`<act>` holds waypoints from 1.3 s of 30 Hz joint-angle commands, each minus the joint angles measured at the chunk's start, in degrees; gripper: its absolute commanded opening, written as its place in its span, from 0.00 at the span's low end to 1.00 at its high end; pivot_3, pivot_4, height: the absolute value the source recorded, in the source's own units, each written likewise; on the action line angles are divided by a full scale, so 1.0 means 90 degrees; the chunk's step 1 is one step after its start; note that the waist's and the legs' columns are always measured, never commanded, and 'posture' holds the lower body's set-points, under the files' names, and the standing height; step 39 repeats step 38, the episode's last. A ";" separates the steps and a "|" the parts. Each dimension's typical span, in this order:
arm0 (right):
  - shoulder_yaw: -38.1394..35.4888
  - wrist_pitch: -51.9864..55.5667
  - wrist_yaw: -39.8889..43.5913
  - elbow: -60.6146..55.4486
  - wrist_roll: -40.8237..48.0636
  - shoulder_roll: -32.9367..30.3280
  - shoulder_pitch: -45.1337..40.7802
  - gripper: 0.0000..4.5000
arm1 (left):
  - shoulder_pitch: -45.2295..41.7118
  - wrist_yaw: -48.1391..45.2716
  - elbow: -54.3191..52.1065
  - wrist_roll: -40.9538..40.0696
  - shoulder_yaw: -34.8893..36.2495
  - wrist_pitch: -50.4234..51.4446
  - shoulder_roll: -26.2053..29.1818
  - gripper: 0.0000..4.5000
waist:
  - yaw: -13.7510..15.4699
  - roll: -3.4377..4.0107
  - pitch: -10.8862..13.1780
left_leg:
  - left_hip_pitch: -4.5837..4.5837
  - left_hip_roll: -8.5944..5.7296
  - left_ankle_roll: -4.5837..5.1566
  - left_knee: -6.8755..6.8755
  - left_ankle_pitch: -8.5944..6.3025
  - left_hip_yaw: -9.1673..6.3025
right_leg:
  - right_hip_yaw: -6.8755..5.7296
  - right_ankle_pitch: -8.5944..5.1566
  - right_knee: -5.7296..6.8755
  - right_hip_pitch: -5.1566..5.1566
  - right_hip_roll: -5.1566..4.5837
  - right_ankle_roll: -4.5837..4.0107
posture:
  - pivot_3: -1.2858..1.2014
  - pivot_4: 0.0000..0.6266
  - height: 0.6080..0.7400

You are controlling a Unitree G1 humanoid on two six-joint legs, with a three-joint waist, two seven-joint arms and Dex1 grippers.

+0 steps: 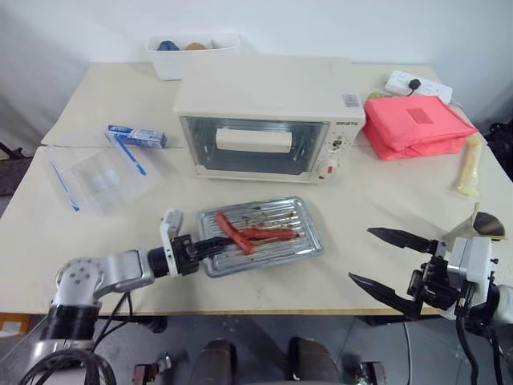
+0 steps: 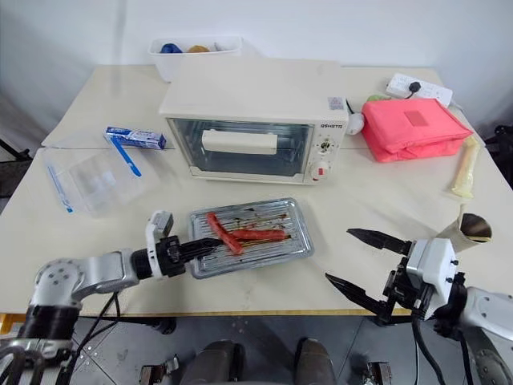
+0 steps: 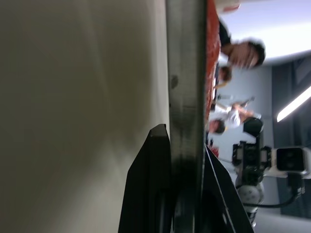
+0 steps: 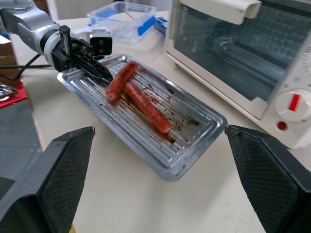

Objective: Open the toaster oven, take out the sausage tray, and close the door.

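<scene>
The cream-white toaster oven (image 1: 264, 92) stands at the middle back of the table, and its glass door (image 1: 253, 141) is closed. In front of it the silver sausage tray (image 1: 298, 239) is held with its left end off the table, and two red sausages (image 1: 258, 233) are in it. My left gripper (image 1: 212, 247) is shut on the tray's left rim, one finger above the rim and one finger below it; the left wrist view shows the rim (image 3: 184, 97) clamped between the fingers (image 3: 153, 184). My right gripper (image 1: 361, 254) hangs open near the table's front right edge, to the right of the tray, holding nothing.
A clear lidded box (image 1: 100, 178) and a blue carton (image 1: 138, 135) lie to the left. A white bin (image 1: 191, 50) stands at the back, with a red pouch (image 1: 417, 124) and power strip (image 1: 417, 85) at the right. A paper cone (image 1: 479, 226) is near my right hand.
</scene>
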 commanded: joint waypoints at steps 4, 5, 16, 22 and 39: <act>-0.0199 -0.0179 -0.0141 -0.0401 0.0031 0.0056 0.0326 1.00 | -0.0687 -0.0910 0.0236 0.1605 -0.0416 0.0117 -0.0290 0.07 | 0.0013 0.0003 -0.0002 | 0.0003 -0.0003 -0.0001 0.0000 0.0009 -0.0001 | 0.0001 0.0004 0.0001 0.0005 -0.0001 0.0007 | 0.52 0.24 1.00; -0.0200 -0.0186 -0.0156 -0.0409 0.0039 0.0052 0.0350 1.00 | -0.0720 -0.1041 0.0223 0.1811 -0.0413 0.0081 -0.0318 0.14 | 0.0018 0.0004 -0.0002 | 0.0004 -0.0005 0.0000 0.0001 0.0011 -0.0002 | 0.0002 0.0005 0.0000 0.0008 -0.0003 0.0009 | 0.52 0.24 1.00; 0.0100 -0.0102 -0.0005 -0.0086 0.0112 -0.0113 0.0096 1.00 | 0.0222 -0.3151 -0.1318 0.3509 0.0444 -0.0820 0.1028 0.85 | -0.0115 0.0002 0.0000 | 0.0007 0.0013 -0.0013 -0.0018 0.0012 -0.0002 | -0.0001 0.0005 0.0000 -0.0003 0.0004 0.0009 | 0.52 0.24 1.00; 0.0281 0.0033 0.0479 0.0358 0.0247 -0.0432 -0.0330 1.00 | 0.1842 -0.5231 -0.1953 0.5339 0.1231 -0.3725 0.1837 0.99 | -0.0140 0.0012 0.0006 | 0.0001 0.0014 -0.0008 -0.0027 0.0007 0.0009 | -0.0001 0.0003 -0.0037 -0.0005 -0.0001 0.0006 | 0.52 0.24 1.00; 0.0847 0.0469 0.1090 0.1021 0.0554 -0.0747 -0.1786 1.00 | 0.3344 -0.6492 -0.1979 0.7356 0.2434 -0.7664 0.1328 0.99 | -0.0003 0.0021 0.0012 | -0.0017 0.0029 0.0016 -0.0017 -0.0024 0.0014 | -0.0057 0.0012 -0.0068 0.0003 -0.0017 0.0007 | 0.52 0.24 1.00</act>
